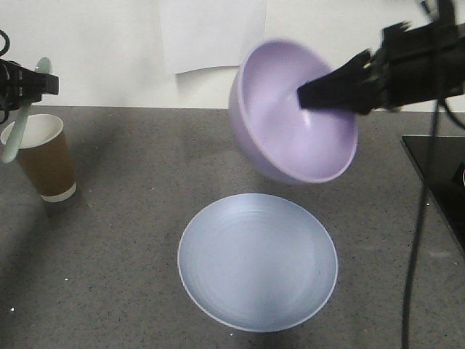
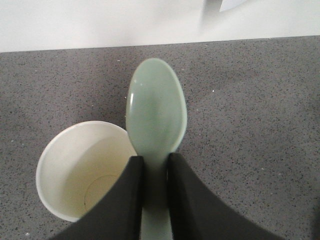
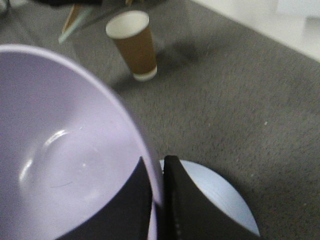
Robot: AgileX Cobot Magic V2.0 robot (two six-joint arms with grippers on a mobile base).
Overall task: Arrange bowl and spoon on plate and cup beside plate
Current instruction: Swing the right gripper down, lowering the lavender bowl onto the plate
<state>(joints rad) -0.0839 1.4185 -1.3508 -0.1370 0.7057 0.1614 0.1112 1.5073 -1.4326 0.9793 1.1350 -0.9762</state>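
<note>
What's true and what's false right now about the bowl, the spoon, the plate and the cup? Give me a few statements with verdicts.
1. The right gripper holds the bowl by its rim, off the table. True.
2. The bowl rests on the plate. False: the plate is bare and the bowl is tilted in the air.
3. The left gripper is shut on the spoon. True.
4. The cup lies on its side. False: it stands upright.
</note>
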